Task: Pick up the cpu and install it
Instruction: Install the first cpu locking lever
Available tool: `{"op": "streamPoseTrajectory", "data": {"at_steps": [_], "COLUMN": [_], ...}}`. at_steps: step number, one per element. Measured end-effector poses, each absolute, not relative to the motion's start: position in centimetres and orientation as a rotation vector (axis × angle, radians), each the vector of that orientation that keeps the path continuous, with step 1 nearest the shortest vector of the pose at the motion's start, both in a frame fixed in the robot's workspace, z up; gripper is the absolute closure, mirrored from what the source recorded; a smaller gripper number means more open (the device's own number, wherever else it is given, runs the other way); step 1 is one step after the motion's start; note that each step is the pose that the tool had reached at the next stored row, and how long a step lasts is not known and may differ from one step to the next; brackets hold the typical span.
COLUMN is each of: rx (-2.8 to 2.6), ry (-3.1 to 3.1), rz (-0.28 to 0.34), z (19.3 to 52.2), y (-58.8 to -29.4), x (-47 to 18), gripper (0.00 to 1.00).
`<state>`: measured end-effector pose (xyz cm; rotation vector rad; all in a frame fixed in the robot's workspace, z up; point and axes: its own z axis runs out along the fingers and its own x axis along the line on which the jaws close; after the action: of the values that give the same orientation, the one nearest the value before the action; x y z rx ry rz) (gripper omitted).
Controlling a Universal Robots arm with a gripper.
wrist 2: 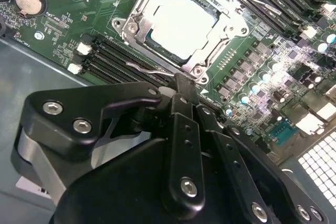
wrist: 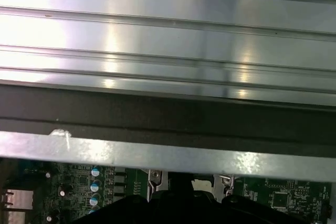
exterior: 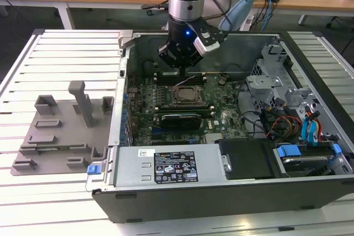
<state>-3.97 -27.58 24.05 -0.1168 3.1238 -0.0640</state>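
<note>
Silvery-white metal gleams just beyond my fingertips in the second wrist view: the small flat square cpu (wrist 2: 181, 24) lies inside the steel-framed socket (wrist 2: 134, 24) on the green motherboard (wrist 2: 252, 61), flat and level as far as I can judge, with the frame's arms around its edges. My black gripper (wrist 2: 181, 85) hangs just short of the socket's near edge, my fingers (wrist 2: 182, 95) drawn together into one narrow tip with nothing between them. A thin wire lever (wrist 2: 144, 68) runs along the socket's side close to that tip, and I cannot tell whether I touch it. I judge the chip sits where it belongs, which is why I carry nothing.

In the exterior view, my gripper (exterior: 185, 64) hangs down from the arm into the open grey computer case (exterior: 166, 189), directly behind the socket (exterior: 185, 95), where the cpu shows as a pale square. The grey plastic fixture tray (exterior: 55, 142) rests on the slatted metal table (exterior: 61, 59) well off to the exterior view's left, away from my work.

In the first wrist view, the case's metal wall (wrist: 168, 153) and the table's slats (wrist: 168, 40) stretch away past my fingers, with a strip of motherboard (wrist: 283, 195) beneath.
</note>
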Motion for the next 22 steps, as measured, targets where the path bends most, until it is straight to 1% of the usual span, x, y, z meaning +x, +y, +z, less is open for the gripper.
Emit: {"op": "streamPoseTrajectory", "data": {"at_steps": [14, 22], "rx": [-0.117, -0.106], "ry": [3.124, 3.124], "rz": [-0.064, -0.064], "z": [23.2, 22.7], "y": [-27.6, -27.1], "x": [-4.0, -4.0], "gripper": [0.89, 0.89]}}
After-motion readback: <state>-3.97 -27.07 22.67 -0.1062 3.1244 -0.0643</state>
